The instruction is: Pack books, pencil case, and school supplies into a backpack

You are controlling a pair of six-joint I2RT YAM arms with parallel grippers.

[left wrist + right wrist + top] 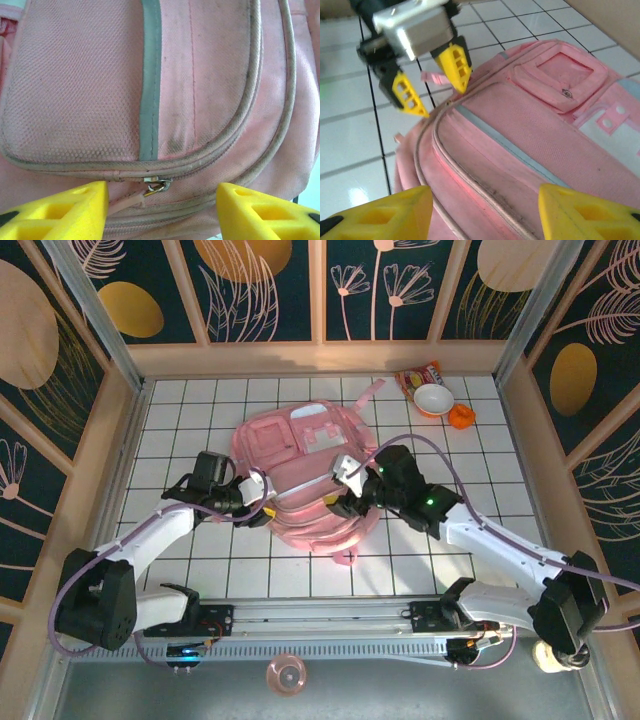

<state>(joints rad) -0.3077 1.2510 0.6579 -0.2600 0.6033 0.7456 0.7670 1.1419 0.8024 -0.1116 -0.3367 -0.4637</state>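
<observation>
Soft pink mesh-textured backpack (300, 440), grey stripe (150, 75), piped curved seams (200, 159), left hand (162, 199) spread, right hand (485, 200) spread

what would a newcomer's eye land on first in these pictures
The big pink backpack lies flat in the middle of the white tiles. At its near side the left end effector stands open astride a small metal zipper pull, and the right end effector hovers open over it. A white bowl sits at the far right corner.
</observation>
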